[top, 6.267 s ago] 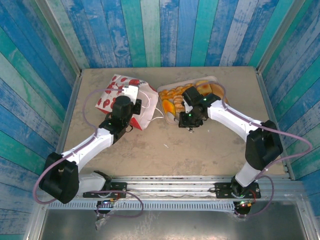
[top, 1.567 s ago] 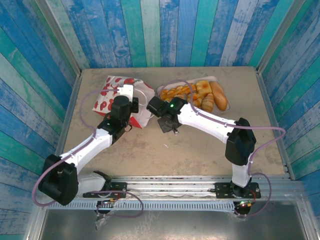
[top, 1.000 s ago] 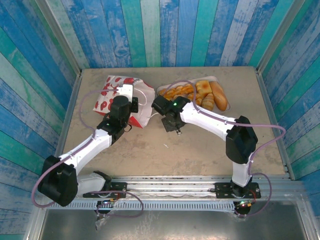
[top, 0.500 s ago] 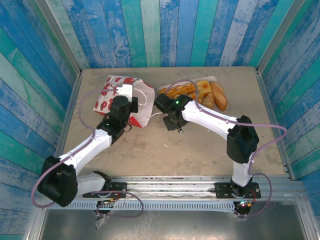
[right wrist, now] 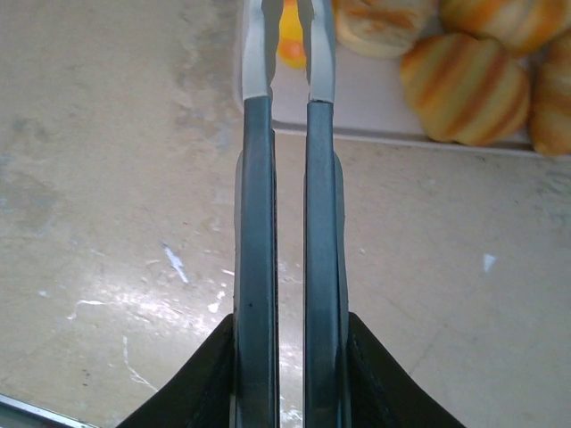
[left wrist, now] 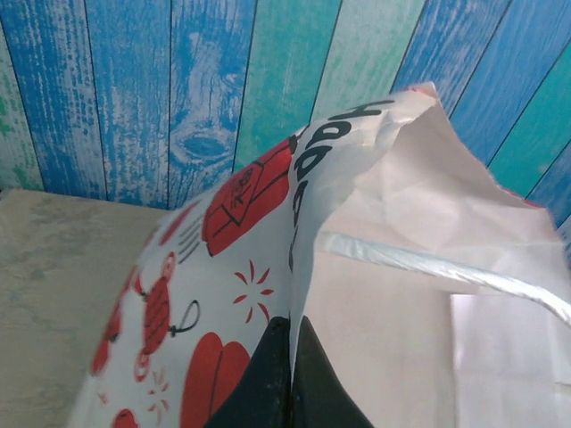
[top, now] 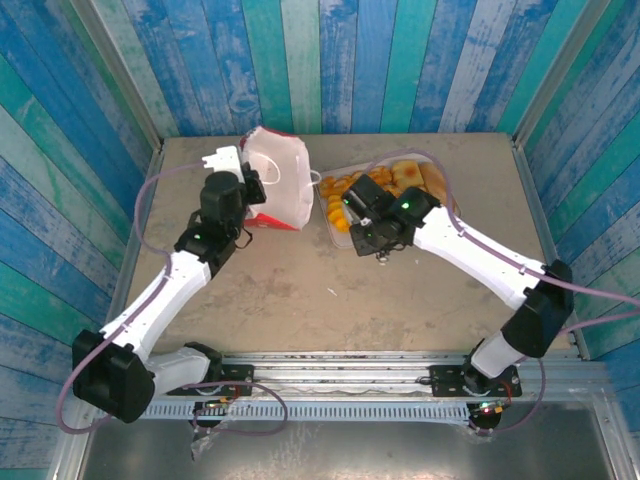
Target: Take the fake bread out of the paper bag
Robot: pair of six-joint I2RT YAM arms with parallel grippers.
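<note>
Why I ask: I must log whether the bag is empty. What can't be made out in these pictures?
- Inside of the paper bag: the left wrist view's bottom edge cuts off its floor; from the top view its white wall hides the contents.
- Tips of the tongs: cut off by the right wrist view's top edge, so whether they pinch the orange piece is unclear.
- Near-left corner of the tray: top view, covered by the right gripper.

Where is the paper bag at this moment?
In the top view the paper bag stands near the table's far edge, left of centre, beside the white tray, its rim pinched by the left gripper.
</note>
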